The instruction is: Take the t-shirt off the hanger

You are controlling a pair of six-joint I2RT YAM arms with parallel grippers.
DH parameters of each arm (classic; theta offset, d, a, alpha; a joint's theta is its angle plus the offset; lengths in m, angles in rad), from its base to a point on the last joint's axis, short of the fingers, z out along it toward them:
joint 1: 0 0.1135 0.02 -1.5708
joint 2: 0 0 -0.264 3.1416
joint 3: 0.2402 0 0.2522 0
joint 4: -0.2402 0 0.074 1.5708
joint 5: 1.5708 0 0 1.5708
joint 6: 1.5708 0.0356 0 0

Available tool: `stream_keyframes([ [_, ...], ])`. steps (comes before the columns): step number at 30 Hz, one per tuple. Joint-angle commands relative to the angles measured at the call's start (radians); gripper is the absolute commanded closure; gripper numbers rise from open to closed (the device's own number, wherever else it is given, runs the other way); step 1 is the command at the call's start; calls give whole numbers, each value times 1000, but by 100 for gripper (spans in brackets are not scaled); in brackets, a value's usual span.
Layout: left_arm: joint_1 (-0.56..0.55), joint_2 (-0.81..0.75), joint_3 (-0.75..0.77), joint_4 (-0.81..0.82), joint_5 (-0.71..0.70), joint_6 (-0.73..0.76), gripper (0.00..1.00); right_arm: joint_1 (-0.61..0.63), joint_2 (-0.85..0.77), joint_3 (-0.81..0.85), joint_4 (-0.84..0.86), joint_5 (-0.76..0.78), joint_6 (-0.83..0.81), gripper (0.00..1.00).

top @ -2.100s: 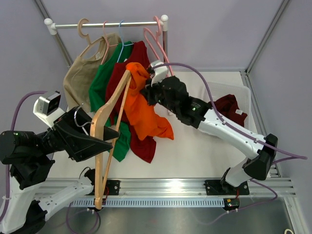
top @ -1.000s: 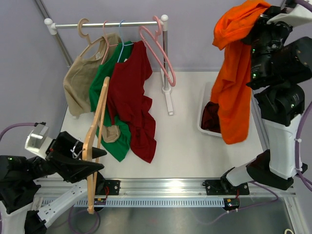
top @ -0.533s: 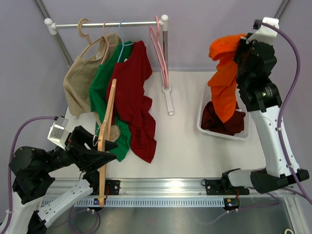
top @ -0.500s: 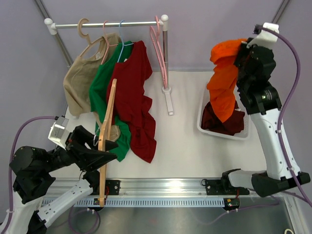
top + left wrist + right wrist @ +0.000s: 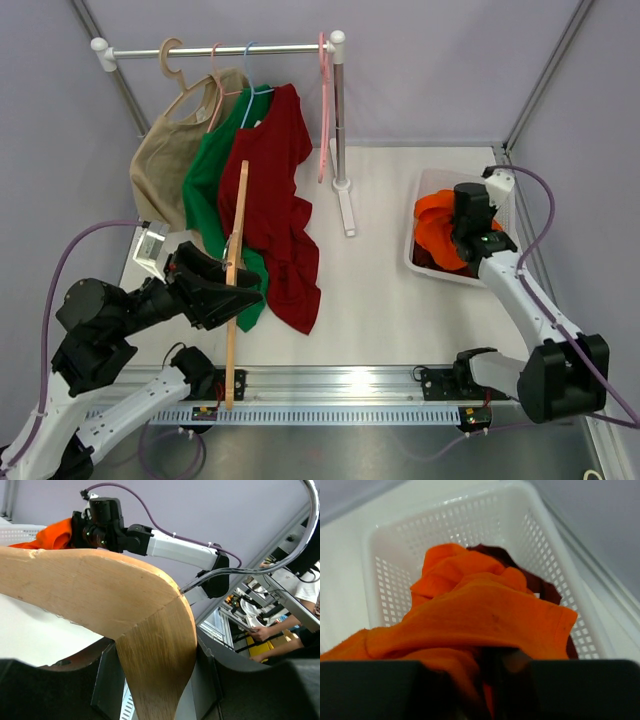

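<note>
The orange t-shirt [image 5: 436, 226] lies bunched in the white basket [image 5: 428, 271] at the right, on top of a dark red garment. My right gripper [image 5: 463, 226] is above the basket. In the right wrist view the orange t-shirt [image 5: 485, 610] drapes across my right gripper [image 5: 495, 680]; its jaws stand parted, so it is open, with loose cloth between them. The bare wooden hanger [image 5: 237, 270] stands on end at the left, with my left gripper [image 5: 233, 293] shut on it. The left wrist view shows the hanger [image 5: 100, 590] clamped in the left gripper [image 5: 155, 680].
A clothes rail [image 5: 220, 48] at the back left carries a tan top [image 5: 165, 165], a green shirt [image 5: 215, 170] and a dark red shirt [image 5: 275, 210], plus pink hangers [image 5: 325, 110] by its post. The basket's wall [image 5: 460, 530] is below the right gripper.
The right arm came down from high above the basket and lowered the orange t-shirt into it, and its jaws parted. The left arm shifted the hanger right, toward the rack.
</note>
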Motion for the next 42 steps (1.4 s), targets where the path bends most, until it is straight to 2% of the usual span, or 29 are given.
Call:
stream_keyframes([
  [1,-3,45,-12,121,-82,-9,100,-11,77,63,-60,-31,102,55],
  [2,-4,58,-14,124,-99,-7,100,-13,79,90,-93,-51,108,38],
  [4,-3,87,-22,157,-133,-18,100,-11,45,125,-205,-77,120,10],
  [6,-4,122,-25,185,-158,-29,100,-11,-76,158,-250,-120,119,1],
  [10,-3,197,-12,288,-176,-67,100,-10,-271,257,-365,-200,90,0],
  [13,-1,263,3,343,-208,-73,100,9,-346,310,-382,-467,79,1],
  [14,-1,285,21,357,-218,-76,100,70,-363,322,-367,-617,97,1],
  [16,-1,352,50,386,-256,-76,100,201,-366,330,-295,-703,123,1],
  [17,1,377,82,391,-268,-73,100,290,-359,331,-260,-689,127,1],
  [18,2,398,99,394,-282,-67,100,485,-348,337,-208,-656,125,2],
  [21,40,475,142,417,-299,-84,100,760,-257,420,-189,-440,47,1],
  [22,71,492,150,436,-284,-107,100,890,-230,469,-190,-387,30,2],
  [24,118,529,161,490,-243,-137,100,1025,-164,506,-172,-304,-7,2],
  [28,161,564,172,561,-192,-164,100,1136,-44,537,-141,-192,-37,2],
  [30,169,578,184,575,-172,-168,100,1149,-1,554,-140,-177,-36,2],
  [33,178,579,179,596,-147,-197,100,1167,68,575,-150,-68,-31,3],
  [34,178,575,176,596,-147,-199,100,1175,89,580,-153,7,-36,5],
  [35,180,572,175,595,-146,-201,100,1181,97,584,-164,33,-39,17],
  [37,192,561,169,599,-132,-211,100,1184,117,597,-164,73,-45,27],
  [39,207,556,155,631,-103,-254,100,1187,137,622,-173,85,-50,42],
  [40,211,553,144,644,-92,-268,100,1188,160,635,-181,104,-50,53],
  [41,214,552,143,653,-83,-277,100,1193,171,650,-204,130,-48,92],
  [42,220,555,146,650,-60,-283,100,1211,184,682,-221,204,-28,100],
])
